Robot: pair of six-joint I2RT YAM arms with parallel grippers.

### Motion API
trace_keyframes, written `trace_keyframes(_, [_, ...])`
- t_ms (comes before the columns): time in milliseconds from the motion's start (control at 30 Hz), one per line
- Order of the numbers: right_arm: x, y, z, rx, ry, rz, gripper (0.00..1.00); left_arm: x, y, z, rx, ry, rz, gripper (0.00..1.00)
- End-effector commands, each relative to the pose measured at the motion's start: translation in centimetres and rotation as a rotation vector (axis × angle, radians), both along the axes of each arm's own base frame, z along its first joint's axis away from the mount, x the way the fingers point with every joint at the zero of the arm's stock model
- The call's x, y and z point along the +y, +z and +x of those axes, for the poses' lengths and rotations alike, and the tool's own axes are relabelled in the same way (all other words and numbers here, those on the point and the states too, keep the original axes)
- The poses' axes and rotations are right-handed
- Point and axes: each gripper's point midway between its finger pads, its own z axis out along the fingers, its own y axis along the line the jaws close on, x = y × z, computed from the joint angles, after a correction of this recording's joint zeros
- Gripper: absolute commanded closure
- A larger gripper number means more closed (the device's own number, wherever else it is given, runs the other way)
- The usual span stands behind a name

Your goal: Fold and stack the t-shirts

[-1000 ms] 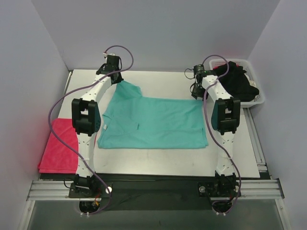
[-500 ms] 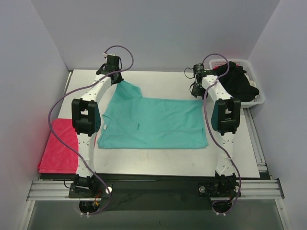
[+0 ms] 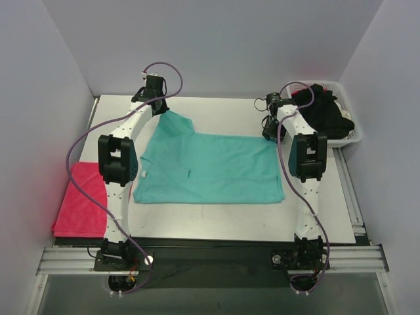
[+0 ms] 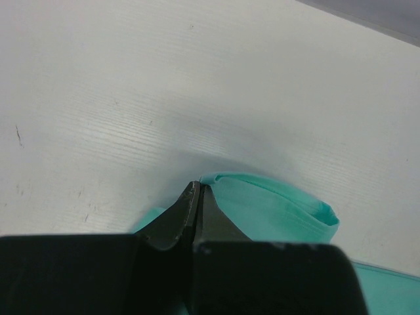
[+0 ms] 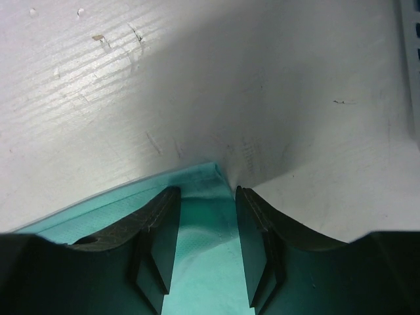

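Note:
The teal-green t-shirt [image 3: 210, 169] lies spread flat on the white table. My left gripper [image 3: 157, 110] is shut on its far left sleeve corner [image 4: 275, 207], with the jaws pressed together on the cloth edge. My right gripper [image 3: 269, 133] is open at the shirt's far right corner [image 5: 207, 197], its two jaws standing on either side of the cloth. A pinkish-red t-shirt [image 3: 77, 200] lies folded at the left edge of the table. Black t-shirts [image 3: 325, 110] sit piled in the basket at the far right.
The white slotted basket [image 3: 351, 136] stands at the far right corner, close to my right arm. Grey walls enclose the table on the left, back and right. Bare white table [image 3: 216, 115] shows beyond the teal shirt.
My right gripper has moved slightly down and toward the shirt's far right corner. The left arm and the shirts have not moved.

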Motion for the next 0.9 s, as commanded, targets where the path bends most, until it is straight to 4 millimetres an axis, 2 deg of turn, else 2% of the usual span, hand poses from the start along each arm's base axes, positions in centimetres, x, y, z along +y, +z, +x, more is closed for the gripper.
trace_keyframes(0, [0.1,0.5,-0.8,0.036,-0.024,0.018,0.6,0.1,3.4,1.0,-0.082,0.003,-0.022,1.0])
trace_keyframes(100, [0.1,0.0,-1.1,0.053,-0.027,0.024,0.65,0.0,3.1,0.9,-0.076,0.001,-0.023,1.0])
trace_keyframes(233, [0.0,0.1,-0.9,0.049,-0.029,0.017,0.9,0.0,3.1,0.9,-0.076,0.002,-0.024,1.0])
trace_keyframes(333, [-0.2,0.5,-0.5,0.032,-0.03,0.004,1.0,0.0,3.0,0.9,-0.075,0.002,-0.022,1.0])
trace_keyframes(433, [-0.5,1.3,0.1,0.007,-0.031,-0.009,1.0,0.2,3.4,0.9,-0.08,0.004,-0.022,1.0])
trace_keyframes(633, [-1.6,4.3,0.9,-0.062,-0.041,-0.059,1.0,0.6,4.3,0.9,-0.097,0.011,-0.031,1.0])
trace_keyframes(867, [-1.7,7.3,1.3,-0.126,-0.042,-0.055,1.0,0.5,6.5,0.7,-0.142,0.005,-0.051,1.0])
